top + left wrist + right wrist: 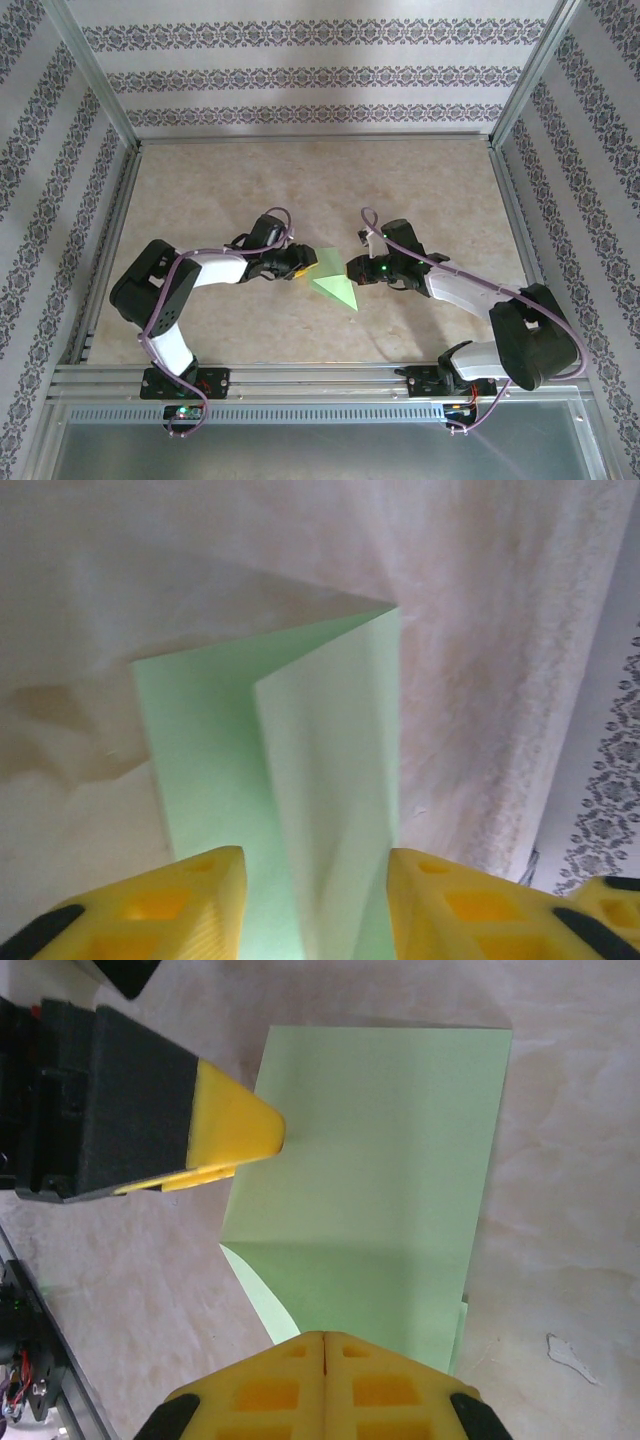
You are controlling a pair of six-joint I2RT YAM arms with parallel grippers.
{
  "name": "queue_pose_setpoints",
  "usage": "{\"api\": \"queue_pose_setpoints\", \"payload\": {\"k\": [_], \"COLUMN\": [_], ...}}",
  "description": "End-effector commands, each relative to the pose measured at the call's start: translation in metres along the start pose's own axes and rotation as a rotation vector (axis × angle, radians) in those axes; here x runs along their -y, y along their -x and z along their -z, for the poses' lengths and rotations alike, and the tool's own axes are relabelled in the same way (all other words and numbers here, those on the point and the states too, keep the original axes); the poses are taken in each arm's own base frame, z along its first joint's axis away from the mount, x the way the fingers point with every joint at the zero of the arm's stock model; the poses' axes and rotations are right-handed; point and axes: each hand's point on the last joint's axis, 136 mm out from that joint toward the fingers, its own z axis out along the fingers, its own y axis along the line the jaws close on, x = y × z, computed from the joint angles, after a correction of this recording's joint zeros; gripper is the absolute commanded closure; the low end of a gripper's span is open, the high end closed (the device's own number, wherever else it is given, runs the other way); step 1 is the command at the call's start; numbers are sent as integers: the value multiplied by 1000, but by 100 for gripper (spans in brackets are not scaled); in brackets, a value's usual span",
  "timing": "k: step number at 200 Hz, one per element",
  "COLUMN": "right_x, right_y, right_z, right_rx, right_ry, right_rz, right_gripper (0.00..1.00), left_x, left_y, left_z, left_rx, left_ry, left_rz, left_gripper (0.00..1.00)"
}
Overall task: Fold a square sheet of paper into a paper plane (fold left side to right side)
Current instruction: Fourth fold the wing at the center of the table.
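Observation:
The square sheet of paper [335, 287] is light green, folded over and lying mid-table between the two arms. My left gripper [303, 266] is at its left edge. In the left wrist view its yellow fingers [190, 905] stand apart, with a raised fold of the paper [300, 780] running between them and untouched by either pad. My right gripper [352, 268] is at the paper's right side. In the right wrist view it is shut [325, 1338], fingertips together on the near edge of the paper [380, 1140], whose top layer bends up toward them. The left gripper's fingertip [240, 1125] is at the left edge.
The beige tabletop [200, 190] is walled by patterned wallpaper and aluminium posts. A metal rail [320, 385] runs along the near edge by the arm bases. A small pale scuff [570, 1352] marks the table beside the paper.

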Motion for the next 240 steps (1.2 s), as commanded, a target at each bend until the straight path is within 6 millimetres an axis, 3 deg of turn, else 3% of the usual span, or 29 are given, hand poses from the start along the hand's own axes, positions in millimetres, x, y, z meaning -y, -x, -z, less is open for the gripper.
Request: {"api": "queue_pose_setpoints", "payload": {"k": [1, 30, 37, 74, 110, 140, 181, 240], "right_x": [4, 4, 5, 25, 15, -1, -5, -8], "right_y": [-2, -1, -1, 2, -3, -19, -44, -50], "right_z": [3, 6, 9, 34, 49, 42, 15, -15], "right_rx": [5, 9, 11, 3, -26, -20, -69, -135], "right_ry": [-6, -16, -31, -276, -425, -496, -566, -669], "right_rz": [-15, -16, -15, 27, 140, 210, 260, 376], "right_gripper": [100, 100, 92, 64, 60, 58, 58, 53], "left_x": [23, 26, 27, 34, 46, 49, 54, 59], "left_y": [13, 15, 15, 16, 16, 16, 17, 18], "left_z": [-2, -1, 1, 8, 10, 8, 5, 3], "left_rx": [14, 21, 25, 37, 18, 13, 4, 1], "left_ry": [-81, -88, -87, -93, -125, -142, -162, -166], "left_rz": [-17, -21, -23, -20, -14, 6, 22, 20], "left_gripper": [65, 81, 82, 79, 78, 78, 78, 78]}}
